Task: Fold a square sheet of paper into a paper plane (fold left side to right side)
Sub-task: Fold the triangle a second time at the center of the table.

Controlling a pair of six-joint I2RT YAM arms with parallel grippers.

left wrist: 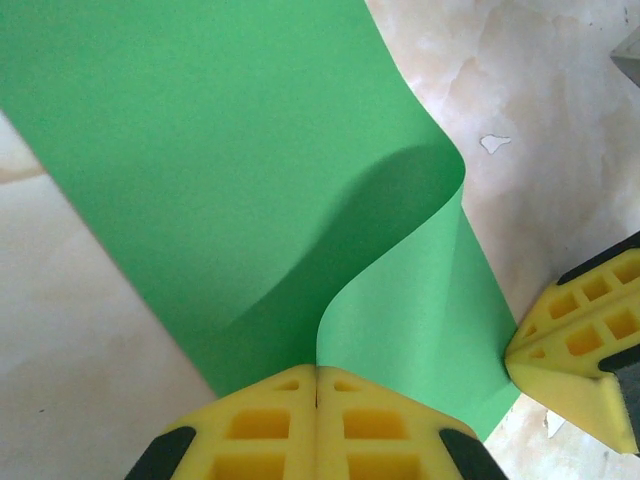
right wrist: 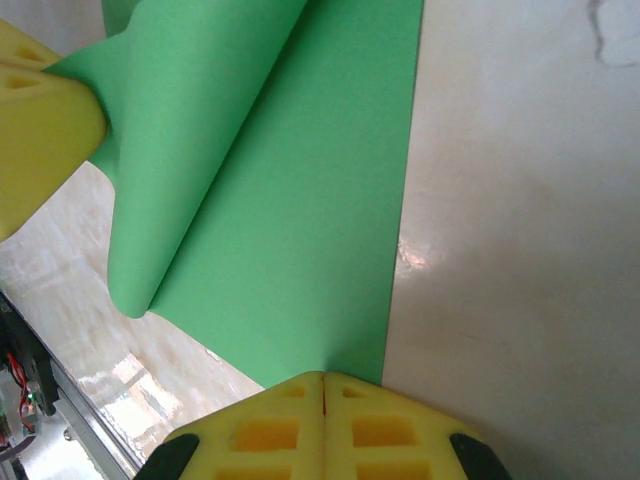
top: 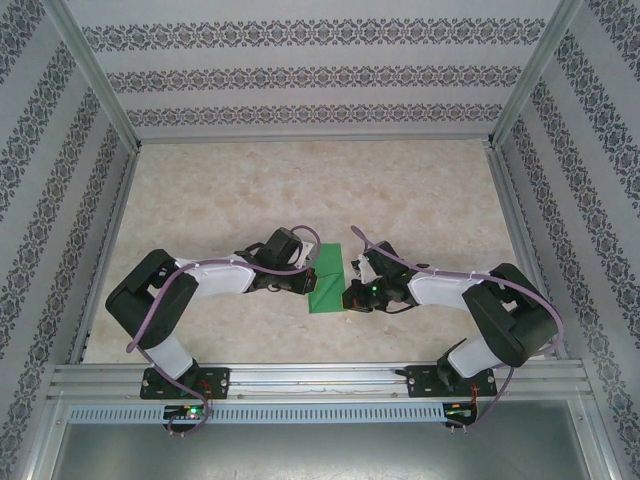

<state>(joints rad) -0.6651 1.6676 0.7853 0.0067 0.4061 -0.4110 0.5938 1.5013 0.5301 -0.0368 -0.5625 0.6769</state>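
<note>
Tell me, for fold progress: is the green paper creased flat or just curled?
Just curled: the lifted corner of the green paper bends in a rounded roll, with no sharp crease.

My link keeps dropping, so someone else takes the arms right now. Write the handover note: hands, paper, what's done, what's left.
Left hand: shut on the lifted front right corner of the green sheet's top layer.
Right hand: shut, tips at the sheet's right edge, which lies flat on the table; pinching or only pressing, cannot tell.
Done: sheet folded in half, left to right; top layer's front right corner raised and curled over toward the left, no crease there yet.
Left: lay the corner on the left folded edge, line up, press the crease, then the other plane folds.
</note>
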